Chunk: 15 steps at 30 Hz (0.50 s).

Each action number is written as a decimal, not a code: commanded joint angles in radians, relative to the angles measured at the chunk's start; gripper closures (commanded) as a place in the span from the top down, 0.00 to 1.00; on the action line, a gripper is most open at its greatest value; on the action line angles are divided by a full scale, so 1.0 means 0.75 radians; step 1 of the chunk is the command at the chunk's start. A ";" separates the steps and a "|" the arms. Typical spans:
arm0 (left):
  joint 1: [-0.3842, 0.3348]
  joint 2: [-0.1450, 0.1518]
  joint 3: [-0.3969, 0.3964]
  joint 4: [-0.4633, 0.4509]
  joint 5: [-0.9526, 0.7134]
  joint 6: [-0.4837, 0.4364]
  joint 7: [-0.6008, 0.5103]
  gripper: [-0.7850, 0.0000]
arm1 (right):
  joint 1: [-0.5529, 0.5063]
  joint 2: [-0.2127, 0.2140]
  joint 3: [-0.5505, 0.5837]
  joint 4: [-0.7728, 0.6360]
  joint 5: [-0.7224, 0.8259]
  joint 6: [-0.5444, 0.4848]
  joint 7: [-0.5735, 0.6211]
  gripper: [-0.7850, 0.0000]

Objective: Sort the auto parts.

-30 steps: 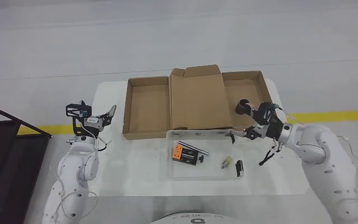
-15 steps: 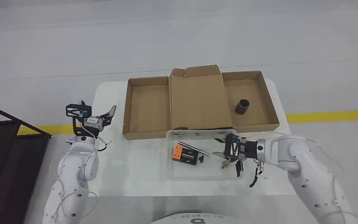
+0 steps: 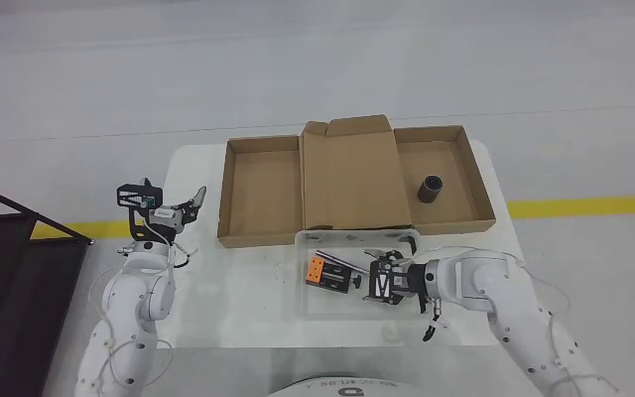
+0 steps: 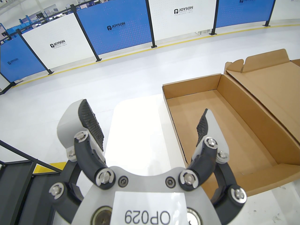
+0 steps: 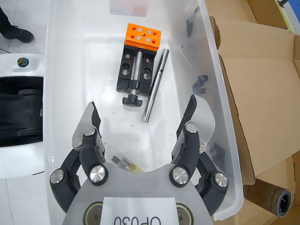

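The right hand [image 5: 143, 101] hangs over the clear plastic bin [image 5: 212, 54], which sits on the white desk [image 3: 248, 298] just in front of the cardboard box [image 3: 352, 184]. Its fingers are spread wide with nothing between them. Ahead of its fingertips, on the bin's floor, lies an orange-and-black vise [image 5: 138, 69] with its screw knob toward the hand. A steel rod [image 5: 155, 83] lies just beside the vise, roughly parallel to it; whether the two touch cannot be told. A small threaded fitting [image 5: 123, 162] lies under the hand, mostly hidden behind the hand's mounting plate, so only its threaded end and a pale collar show. Several dark shapes [image 5: 200, 84] appear at the bin's wall nearest the box; through the glossy plastic it is unclear whether they are parts or reflections. In the top view the right arm covers that end of the bin. A dark cylindrical sleeve [image 3: 431, 188] stands upright in the box's right compartment, close to the centre panel; in the right wrist view one end of it is hidden behind the box's wall. The left hand [image 4: 144, 106] is raised near the desk's left edge, well apart from the bin, with its fingers also wide apart and holding nothing. Its base is cut off by the frame.
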 commanded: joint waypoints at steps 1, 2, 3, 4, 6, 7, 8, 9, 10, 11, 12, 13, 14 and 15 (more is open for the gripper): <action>0.000 0.000 0.000 0.000 0.000 0.000 0.000 1.00 | 0.011 -0.001 -0.014 0.005 -0.001 0.009 0.010 0.89; 0.000 0.000 0.000 0.000 0.000 0.000 0.000 1.00 | 0.018 -0.003 -0.025 0.009 -0.004 0.016 0.019 0.88; 0.000 0.000 0.000 0.000 0.000 0.000 0.000 1.00 | 0.025 -0.004 -0.039 0.015 -0.005 0.020 0.026 0.86; 0.000 0.000 0.000 0.000 0.000 0.000 0.000 1.00 | 0.034 -0.006 -0.052 0.022 -0.005 0.025 0.033 0.85; 0.000 0.000 0.000 0.000 0.000 0.000 0.000 1.00 | 0.054 -0.011 -0.084 0.038 -0.010 0.036 0.051 0.81; 0.000 0.000 0.000 0.000 0.000 0.000 0.000 1.00 | 0.064 -0.013 -0.101 0.048 -0.009 0.038 0.059 0.81; 0.000 0.000 0.000 0.000 0.000 0.000 0.000 1.00 | 0.074 -0.015 -0.116 0.058 -0.010 0.038 0.066 0.78; 0.000 0.000 0.000 0.000 0.000 0.000 0.000 1.00 | 0.084 -0.017 -0.131 0.066 -0.010 0.040 0.072 0.76; 0.000 0.000 0.000 0.000 0.000 0.000 0.000 1.00 | 0.094 -0.020 -0.146 0.076 -0.011 0.041 0.079 0.75; 0.000 0.000 0.000 0.000 0.000 0.000 0.000 1.00 | 0.103 -0.022 -0.161 0.087 -0.011 0.042 0.085 0.72; 0.000 0.000 0.000 0.000 0.000 0.000 0.000 1.00 | 0.114 -0.024 -0.176 0.096 -0.013 0.043 0.091 0.68; 0.000 0.000 0.000 0.000 0.000 0.000 0.000 1.00 | 0.124 -0.026 -0.193 0.105 -0.016 0.039 0.099 0.63; 0.000 0.000 0.000 0.000 0.000 0.000 0.000 1.00 | 0.133 -0.029 -0.207 0.112 -0.017 0.039 0.105 0.62; 0.000 0.000 0.000 0.000 0.000 0.000 0.000 1.00 | 0.142 -0.031 -0.220 0.118 -0.019 0.040 0.110 0.62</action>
